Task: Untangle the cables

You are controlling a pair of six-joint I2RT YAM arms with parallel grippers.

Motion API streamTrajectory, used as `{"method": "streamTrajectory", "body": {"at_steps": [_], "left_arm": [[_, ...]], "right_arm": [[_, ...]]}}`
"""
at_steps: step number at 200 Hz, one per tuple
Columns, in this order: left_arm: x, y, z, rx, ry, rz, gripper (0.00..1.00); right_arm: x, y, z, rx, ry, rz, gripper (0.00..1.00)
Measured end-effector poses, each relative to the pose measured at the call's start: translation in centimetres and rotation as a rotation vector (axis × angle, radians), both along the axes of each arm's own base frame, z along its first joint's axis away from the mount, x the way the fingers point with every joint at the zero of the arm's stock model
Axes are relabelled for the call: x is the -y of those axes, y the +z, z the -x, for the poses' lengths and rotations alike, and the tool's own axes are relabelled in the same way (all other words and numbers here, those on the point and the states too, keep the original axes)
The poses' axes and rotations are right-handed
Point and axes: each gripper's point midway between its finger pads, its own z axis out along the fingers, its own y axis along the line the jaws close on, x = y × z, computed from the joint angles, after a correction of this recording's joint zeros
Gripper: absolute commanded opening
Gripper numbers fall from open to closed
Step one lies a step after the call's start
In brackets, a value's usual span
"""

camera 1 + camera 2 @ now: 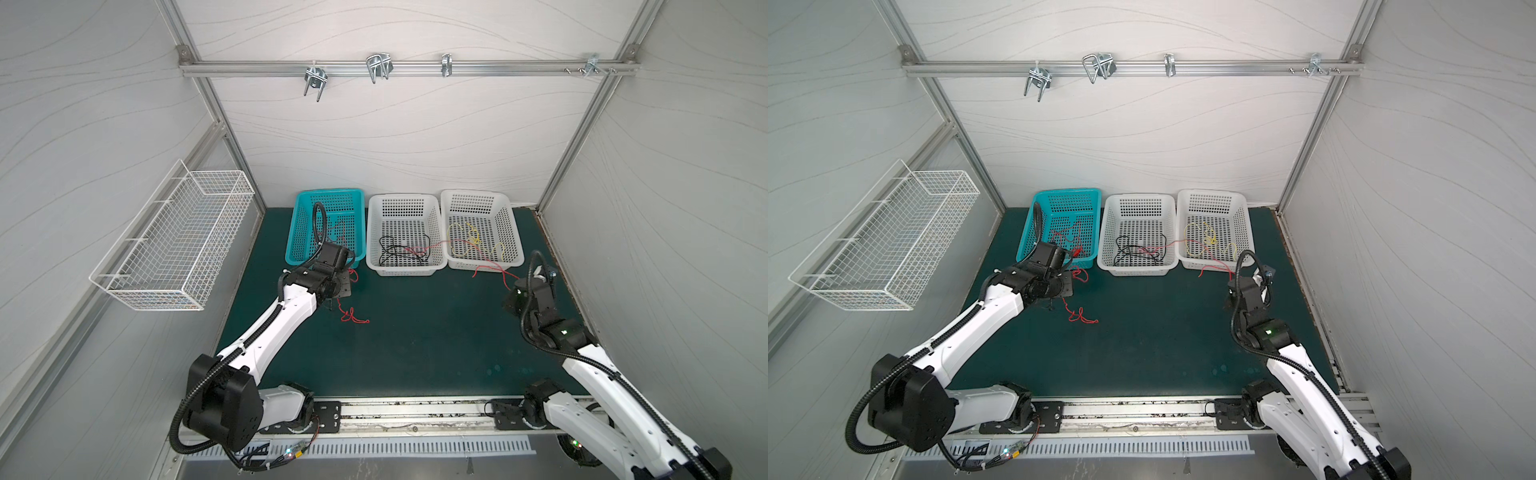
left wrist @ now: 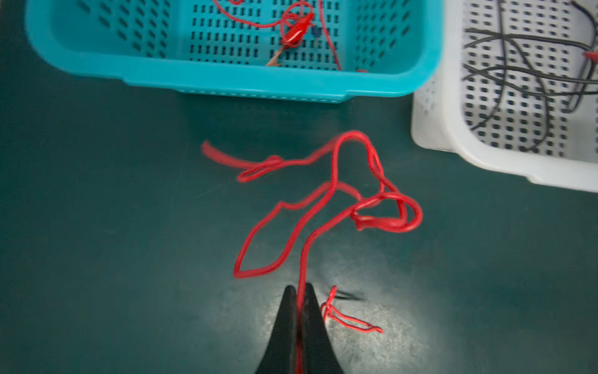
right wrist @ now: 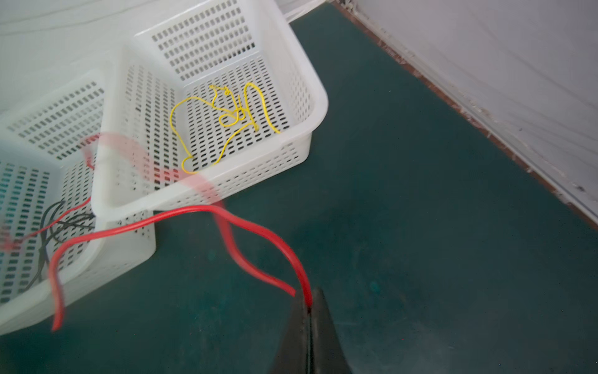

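As both grippers sit pinched tight, I report: left gripper [image 2: 301,288] holds the red cable [image 2: 302,255], trailing far toward the teal basket [image 2: 226,81]; right gripper [image 3: 310,301] holds a second red cable [image 3: 181,211], trailing far-left into the middle white basket [image 1: 405,271].

Red cable [image 2: 335,162] loops on the mat [image 2: 97,226]. Yellow cable [image 3: 230,117] and black cable [image 2: 503,35] curl in white baskets [image 3: 320,107]; second red cable [image 3: 259,228] maybe crosses both.
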Motion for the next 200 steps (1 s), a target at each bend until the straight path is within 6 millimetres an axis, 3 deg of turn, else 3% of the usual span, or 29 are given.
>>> {"method": "streamTrajectory", "body": {"at_steps": [40,63,116,144,200], "left_arm": [[-1.5,0.3,0.4,0.007,0.059,-0.023,0.0],[-1.5,0.5,0.5,0.024,0.059,-0.008,0.0],[0.7,1.9,1.0,0.133,-0.036,0.133,0.0],[2.6,2.8,0.6,0.18,-0.114,0.221,0.0],[8.4,2.4,1.2,0.163,-0.347,0.289,0.0]], "right_arm": [[1.9,1.8,0.4,0.029,-0.044,0.038,0.0],[1.7,2.3,0.3,0.042,-0.005,0.047,0.0],[-3.2,4.7,-1.3,0.192,0.254,-0.071,0.0],[-5.8,7.5,-2.2,0.312,0.373,-0.146,0.0],[-9.5,12.3,-4.8,0.462,0.512,-0.19,0.0]]}}
